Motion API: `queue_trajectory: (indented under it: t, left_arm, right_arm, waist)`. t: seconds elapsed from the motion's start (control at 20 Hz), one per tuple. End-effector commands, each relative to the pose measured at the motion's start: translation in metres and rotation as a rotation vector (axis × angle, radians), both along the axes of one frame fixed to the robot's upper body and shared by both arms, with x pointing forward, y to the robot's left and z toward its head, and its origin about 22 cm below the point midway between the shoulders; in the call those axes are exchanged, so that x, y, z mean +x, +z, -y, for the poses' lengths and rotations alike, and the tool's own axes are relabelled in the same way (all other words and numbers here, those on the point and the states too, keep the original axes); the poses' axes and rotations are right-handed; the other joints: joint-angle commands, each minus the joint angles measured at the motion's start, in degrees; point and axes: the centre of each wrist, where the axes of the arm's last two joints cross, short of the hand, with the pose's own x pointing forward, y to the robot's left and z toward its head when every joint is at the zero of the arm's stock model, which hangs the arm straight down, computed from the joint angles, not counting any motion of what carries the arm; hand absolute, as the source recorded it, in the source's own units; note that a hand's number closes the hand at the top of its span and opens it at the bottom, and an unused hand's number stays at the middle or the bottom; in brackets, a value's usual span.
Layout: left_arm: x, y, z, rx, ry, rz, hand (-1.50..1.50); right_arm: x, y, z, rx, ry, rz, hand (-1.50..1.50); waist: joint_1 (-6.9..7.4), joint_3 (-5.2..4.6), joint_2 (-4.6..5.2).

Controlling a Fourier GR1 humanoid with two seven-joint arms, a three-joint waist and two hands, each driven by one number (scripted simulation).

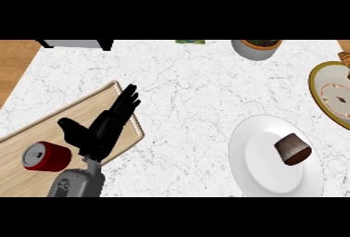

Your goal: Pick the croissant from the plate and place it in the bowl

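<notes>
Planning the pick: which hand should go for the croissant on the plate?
Right, tentatively. The croissant lies on the white plate at the view's right, the right hand's side, though that hand is out of view. The left hand rests open over the cutting board, far left.

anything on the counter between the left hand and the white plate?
No. In the head view, the stretch of marble counter between the left hand, open over the wooden board, and the white plate holding the brown piece is bare.

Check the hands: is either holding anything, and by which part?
Nothing is held. The left hand is open above the cutting board; the right hand is out of view.
</notes>
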Motion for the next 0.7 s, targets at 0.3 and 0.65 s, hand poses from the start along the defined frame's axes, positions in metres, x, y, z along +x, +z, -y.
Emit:
queue_trajectory:
  t: [0.3,0.65]
  left_arm:
    - [-0.004,0.004,-0.001,-0.010,-0.023,-0.009,0.00]
    - [-0.010,-0.014,-0.004,-0.011,0.010,-0.043,0.00]
  right_arm:
    - [0.007,-0.022,0.011,0.259,0.002,-0.002,-1.50]
    - [0.000,-0.025,0.020,0.663,0.091,0.460,-1.50]
  waist:
    - [1.14,0.21,0.31]
    - [-1.82,0.39,-0.31]
